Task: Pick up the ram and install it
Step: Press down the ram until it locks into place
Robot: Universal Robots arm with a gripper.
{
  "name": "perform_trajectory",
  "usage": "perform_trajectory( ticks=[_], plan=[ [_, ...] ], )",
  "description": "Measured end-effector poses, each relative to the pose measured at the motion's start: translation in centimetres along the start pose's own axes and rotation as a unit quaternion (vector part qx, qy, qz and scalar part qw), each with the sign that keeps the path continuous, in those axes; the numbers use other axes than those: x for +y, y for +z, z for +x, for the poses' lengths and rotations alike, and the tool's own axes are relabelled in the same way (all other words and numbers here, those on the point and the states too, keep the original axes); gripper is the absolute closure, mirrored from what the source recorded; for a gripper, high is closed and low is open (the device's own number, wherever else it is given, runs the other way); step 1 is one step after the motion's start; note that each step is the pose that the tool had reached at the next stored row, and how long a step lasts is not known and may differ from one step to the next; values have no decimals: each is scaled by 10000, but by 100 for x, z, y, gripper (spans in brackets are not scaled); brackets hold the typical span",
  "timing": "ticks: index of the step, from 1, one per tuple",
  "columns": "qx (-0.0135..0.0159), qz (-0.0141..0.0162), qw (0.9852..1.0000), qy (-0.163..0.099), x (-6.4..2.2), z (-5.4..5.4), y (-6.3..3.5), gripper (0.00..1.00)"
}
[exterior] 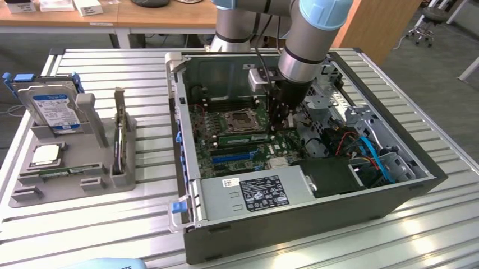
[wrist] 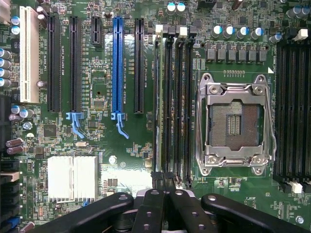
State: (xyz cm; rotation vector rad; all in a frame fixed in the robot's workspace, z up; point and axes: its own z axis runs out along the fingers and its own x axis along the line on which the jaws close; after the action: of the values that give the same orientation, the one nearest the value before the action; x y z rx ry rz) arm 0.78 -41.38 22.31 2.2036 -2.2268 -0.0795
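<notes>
Closest to your wrist camera, the gripper [wrist: 163,187] was a set of matte black, rounded linkage bars with its fingers closed flat together. Their tips sat right at the near end of the ram [wrist: 156,97]. I could not tell whether they pinched it or only pressed on it. You saw the ram edge-on there, a thin green strip standing in the memory slot farthest from the socket [wrist: 235,124]. Three bare black slots lay between the two. The socket was an open square of hinged bright steel with gold contacts in the middle. Beyond the ram ran long black card slots, one glossy blue slot [wrist: 117,63] and a white one, and a finned pale heatsink [wrist: 72,177] stood beside the fingers. The exterior view gave you what the wrist could not. At the front, a ribbed aluminium table [exterior: 90,224] carried the dark grey case [exterior: 299,224], lying open on its side. A silver power supply [exterior: 254,193] with a black label sat at the case's near end. Farther in, the ram [exterior: 243,137] lay as a green bar just nearer than the socket [exterior: 241,119], and the gripper [exterior: 286,120] was down at the end of it toward the exterior view's right. At the exterior view's left, a grey moulded tray [exterior: 22,193] held a square silver-topped processor [exterior: 46,154] and an upright blue-labelled hard drive [exterior: 54,109]. The arm [exterior: 307,50], smooth grey tube with pale blue caps, rose behind the case, with wooden desks [exterior: 165,17] beyond it.
</notes>
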Motion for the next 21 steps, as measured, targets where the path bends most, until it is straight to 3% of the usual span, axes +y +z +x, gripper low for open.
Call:
perform_trajectory(
  ticks=[10,18,21],
  plan=[
    [12,-1,10000,-1,8,-6,-218,90],
    [11,0,10000,0,8,-7,-229,90],
    [12,2,10000,-1,50,-12,-228,90]
  ],
)
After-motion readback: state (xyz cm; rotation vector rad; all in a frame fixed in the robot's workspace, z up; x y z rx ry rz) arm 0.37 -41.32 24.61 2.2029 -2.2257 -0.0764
